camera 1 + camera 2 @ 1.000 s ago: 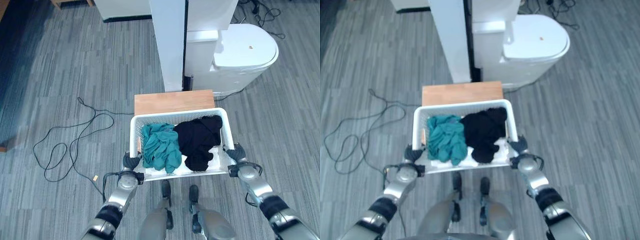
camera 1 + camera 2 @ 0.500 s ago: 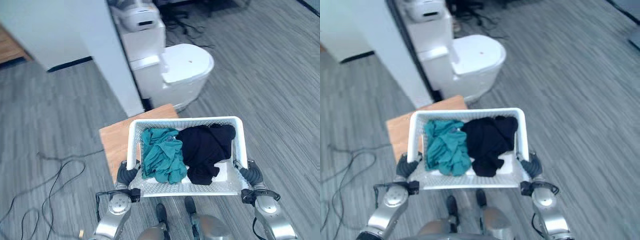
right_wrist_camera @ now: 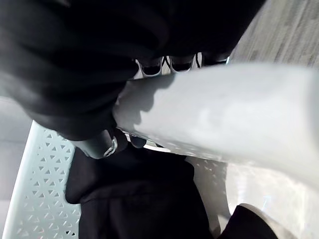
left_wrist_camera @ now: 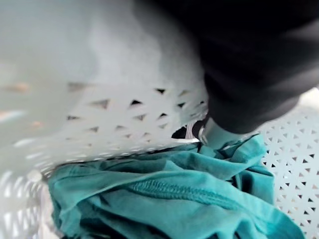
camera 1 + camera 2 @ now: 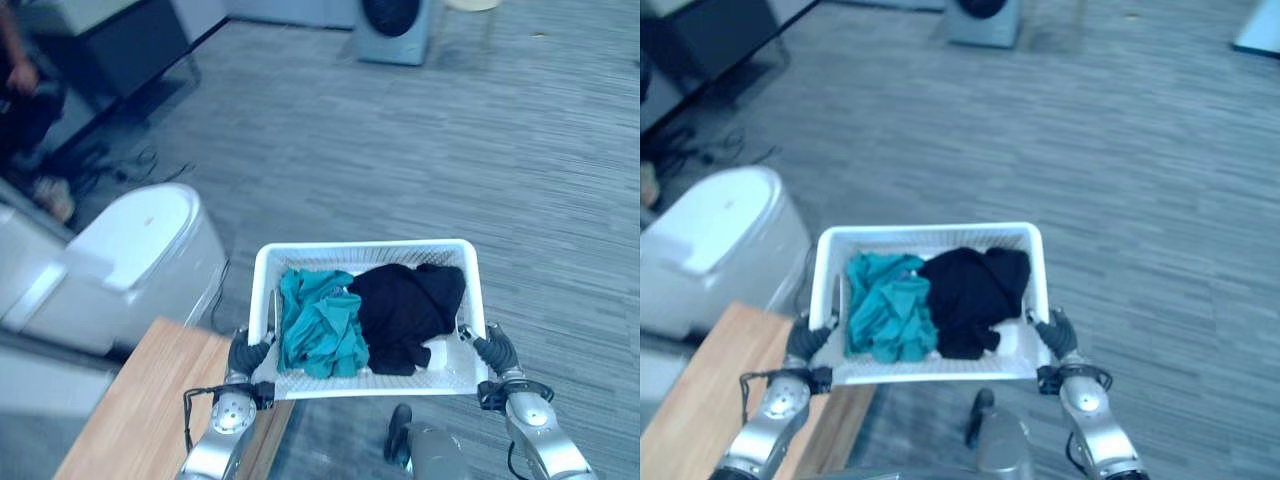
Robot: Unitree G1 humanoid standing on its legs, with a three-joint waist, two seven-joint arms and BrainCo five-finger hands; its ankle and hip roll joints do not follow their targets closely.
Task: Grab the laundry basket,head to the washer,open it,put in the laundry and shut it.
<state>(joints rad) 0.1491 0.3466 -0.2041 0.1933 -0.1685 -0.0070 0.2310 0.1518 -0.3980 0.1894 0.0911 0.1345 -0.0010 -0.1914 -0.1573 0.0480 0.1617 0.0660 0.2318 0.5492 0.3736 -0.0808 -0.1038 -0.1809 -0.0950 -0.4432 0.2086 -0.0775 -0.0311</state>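
Between the two robot hands, carried level above the floor [image 5: 560, 180]: white laundry basket [image 5: 365, 255] with teal cloth [image 5: 318, 325] and black cloth [image 5: 402, 310] inside. Left robot hand [image 5: 243, 355] and right robot hand [image 5: 497, 352] clamped on opposite rims. Probably light; stiff perforated plastic, soft shifting load. Best held at the rims, kept level. Washer [image 5: 392, 25] far ahead; bench [image 5: 160, 410] lower left.
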